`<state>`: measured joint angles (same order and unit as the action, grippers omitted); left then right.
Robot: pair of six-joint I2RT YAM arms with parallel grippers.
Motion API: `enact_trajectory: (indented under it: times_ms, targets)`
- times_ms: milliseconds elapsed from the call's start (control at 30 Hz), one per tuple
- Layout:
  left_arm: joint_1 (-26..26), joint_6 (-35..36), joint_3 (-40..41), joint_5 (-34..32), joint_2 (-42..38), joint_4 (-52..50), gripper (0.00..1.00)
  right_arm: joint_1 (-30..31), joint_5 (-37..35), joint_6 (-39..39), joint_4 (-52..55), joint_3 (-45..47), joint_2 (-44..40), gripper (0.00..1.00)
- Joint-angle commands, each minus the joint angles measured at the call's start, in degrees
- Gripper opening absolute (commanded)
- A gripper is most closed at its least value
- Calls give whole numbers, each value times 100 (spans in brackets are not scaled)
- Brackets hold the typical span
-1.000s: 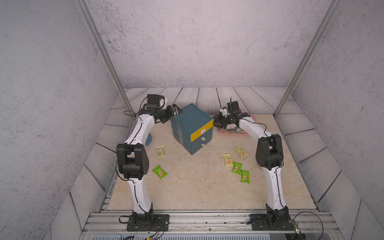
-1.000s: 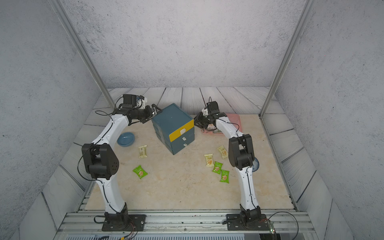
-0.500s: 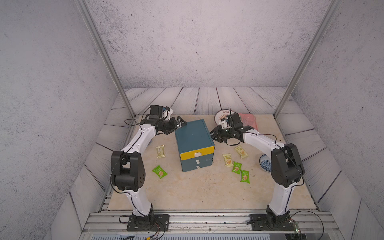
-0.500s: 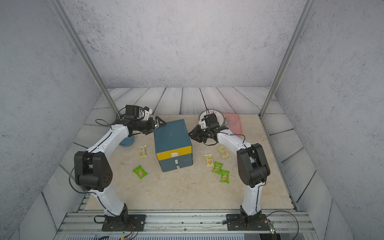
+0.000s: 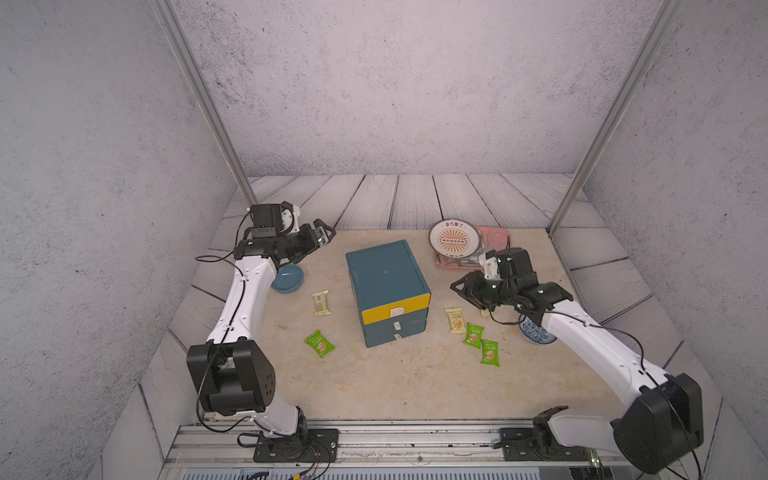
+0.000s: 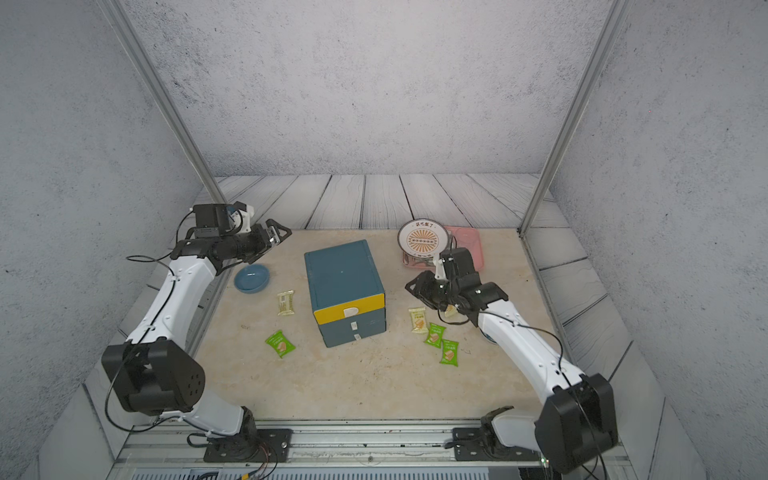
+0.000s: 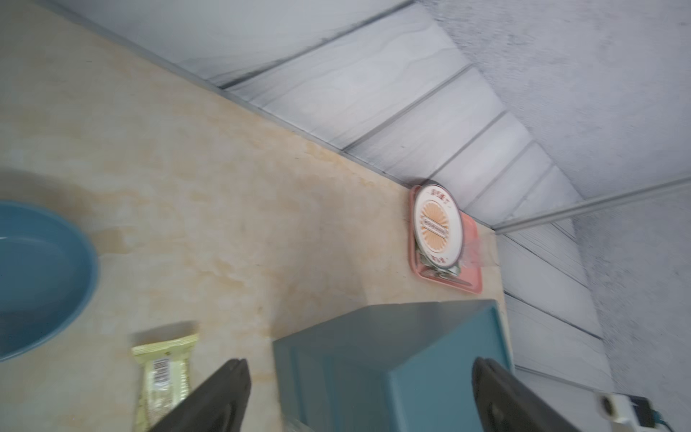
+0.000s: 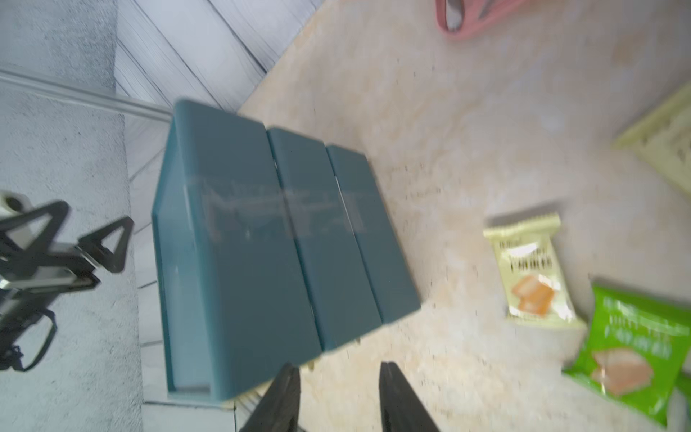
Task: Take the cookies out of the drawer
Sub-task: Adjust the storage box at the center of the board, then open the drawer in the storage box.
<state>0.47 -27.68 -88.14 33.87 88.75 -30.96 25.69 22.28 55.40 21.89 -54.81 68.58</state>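
Plainly, the cookies [image 5: 455, 320] in view lie flat on the table [image 5: 395, 386], outside the teal drawer unit [image 5: 386, 274]: a pale yellow one and a green one on its left, two pale yellow and two green on its right. Only the top views show the unit's front, a yellow top drawer [image 5: 395, 309] over two teal ones. The right wrist view sees just its teal side in three stacked bands, and the left wrist view a blurred teal corner. From above, one pale packet [image 5: 484, 312] is nearly hidden under the right gripper [image 5: 459, 287], yet the right wrist view shows it uncovered. That gripper hovers beside the unit, fingers parted and released. The left gripper [image 5: 326, 232] hangs to the left of the unit, spread wide, grasping nothing. A blue bowl [image 5: 287, 278] sits beneath the left arm, and a patterned plate [image 5: 454, 240] rests on a pink tray [image 5: 496, 237] at the back.
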Motion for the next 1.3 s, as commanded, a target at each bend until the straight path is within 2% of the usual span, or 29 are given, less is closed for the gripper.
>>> enact_trajectory:
  times_ms: [0, 67, 133, 200, 300, 367, 433, 533, 633, 833, 1133, 1267]
  targets:
    - [-753, 418, -355, 536, -332, 34, 99, 725, -394, 1356, -1164, 1172, -689, 40]
    - [-1146, 776, -416, 570, -375, -213, 99, 1365, -825, 1954, -2154, 1850, -878, 40]
    - [-1389, 967, -352, 743, -394, -295, 99, 2026, -1392, 2211, -2767, 2235, -826, 41]
    - [-1611, 1076, -248, 937, -370, -277, 100, 2733, -2065, 2372, -3574, 2581, -581, 41]
    - [-1939, 1297, -183, 977, -277, -501, 99, 3429, -3112, 2582, -5298, 3167, 22, 42]
    - [-2104, 1382, -85, 816, -222, -595, 98, 3724, -3843, 2677, -6311, 3442, 532, 42]
    - [-2201, 1496, -12, 721, -145, -730, 98, 3920, -4286, 2599, -7464, 3598, 1233, 42]
    - [-2261, 1664, 3, 532, -16, -1042, 98, 4004, -4432, 2466, -8972, 3414, 2480, 42]
    - [-2262, 1736, 98, 455, 46, -1228, 97, 4075, -4695, 2714, -10217, 3147, 3726, 42]
    - [-2253, 1765, 506, 253, -31, -1195, 97, 4141, -4856, 2366, -10225, 2772, 4047, 42]
    - [-2236, 1661, 779, 190, 18, -1053, 96, 4137, -4851, 2618, -10222, 2494, 4514, 39]
    - [-2231, 1644, 846, 161, -7, -1047, 96, 4144, -4884, 2738, -10227, 2642, 4476, 39]
